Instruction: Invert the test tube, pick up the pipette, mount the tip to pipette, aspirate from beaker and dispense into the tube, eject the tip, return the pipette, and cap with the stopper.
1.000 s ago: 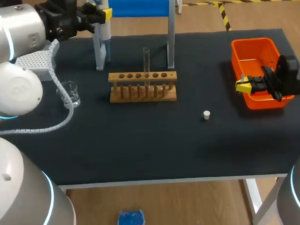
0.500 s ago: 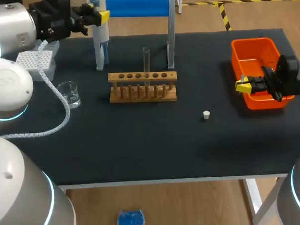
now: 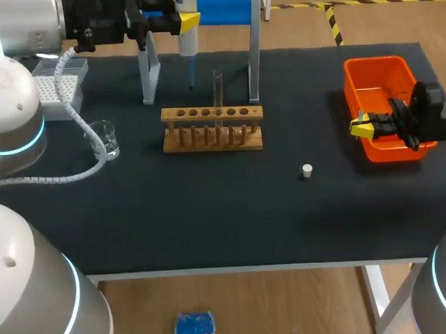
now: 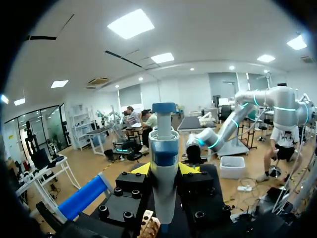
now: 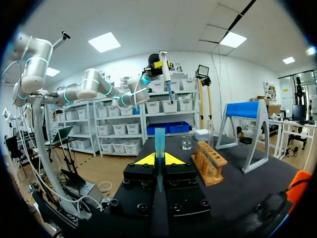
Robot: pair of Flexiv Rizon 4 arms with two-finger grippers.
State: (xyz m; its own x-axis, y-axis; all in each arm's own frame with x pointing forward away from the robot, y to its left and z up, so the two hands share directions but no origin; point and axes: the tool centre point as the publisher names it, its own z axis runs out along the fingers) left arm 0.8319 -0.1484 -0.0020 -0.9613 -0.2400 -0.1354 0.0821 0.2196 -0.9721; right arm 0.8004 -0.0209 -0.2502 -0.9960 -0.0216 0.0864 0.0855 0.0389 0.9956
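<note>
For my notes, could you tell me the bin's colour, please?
The bin is bright orange, shown best in the head view.

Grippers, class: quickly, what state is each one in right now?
Left gripper: closed, holding the pipette.
Right gripper: closed on a thin blue tip.

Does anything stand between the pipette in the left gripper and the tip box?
Yes: in the head view the stand's left upright is between the pipette, held in the left gripper, and the tip box. Whether it hangs high enough to pass over, I cannot tell.
</note>
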